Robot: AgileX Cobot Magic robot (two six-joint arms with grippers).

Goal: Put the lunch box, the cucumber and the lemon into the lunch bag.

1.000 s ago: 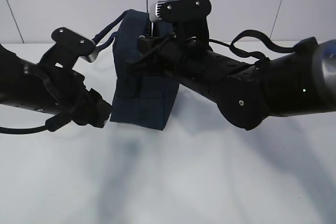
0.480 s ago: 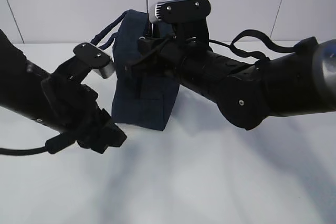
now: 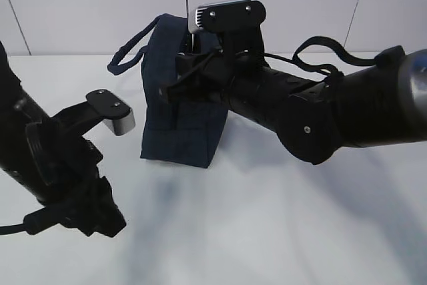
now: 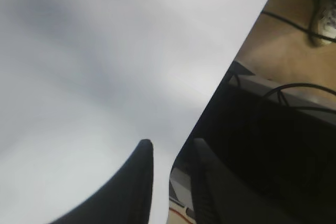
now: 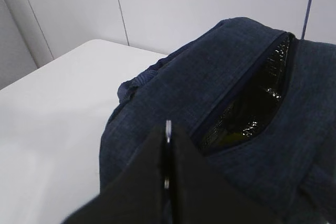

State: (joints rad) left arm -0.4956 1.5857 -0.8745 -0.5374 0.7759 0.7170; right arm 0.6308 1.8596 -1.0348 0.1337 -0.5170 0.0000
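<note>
The navy lunch bag [image 3: 180, 118] stands upright at the middle back of the table. My right gripper [image 3: 175, 89] is at its top, shut on the silver zipper ring pull [image 5: 168, 128], seen edge-on between the fingers. The zipper is partly open [image 5: 252, 103], showing shiny dark lining and a yellowish glint that I cannot identify. My left gripper [image 3: 100, 221] is low at the front left, well away from the bag, slightly open and empty; the left wrist view [image 4: 172, 145] shows the table's edge and dark equipment beyond it between its fingers. The lunch box, cucumber and lemon are not visible.
The bag's loop handle [image 3: 127, 56] hangs free to its left. The left wrist view shows the white table's edge [image 4: 226, 72], with floor, cables and dark equipment [image 4: 273, 129] beyond it. The right arm [image 3: 320, 118] spans the table's right half.
My left arm has drawn away from the bag's lower left side, down and toward the front left. The right gripper stays at the bag's top on the pull.
</note>
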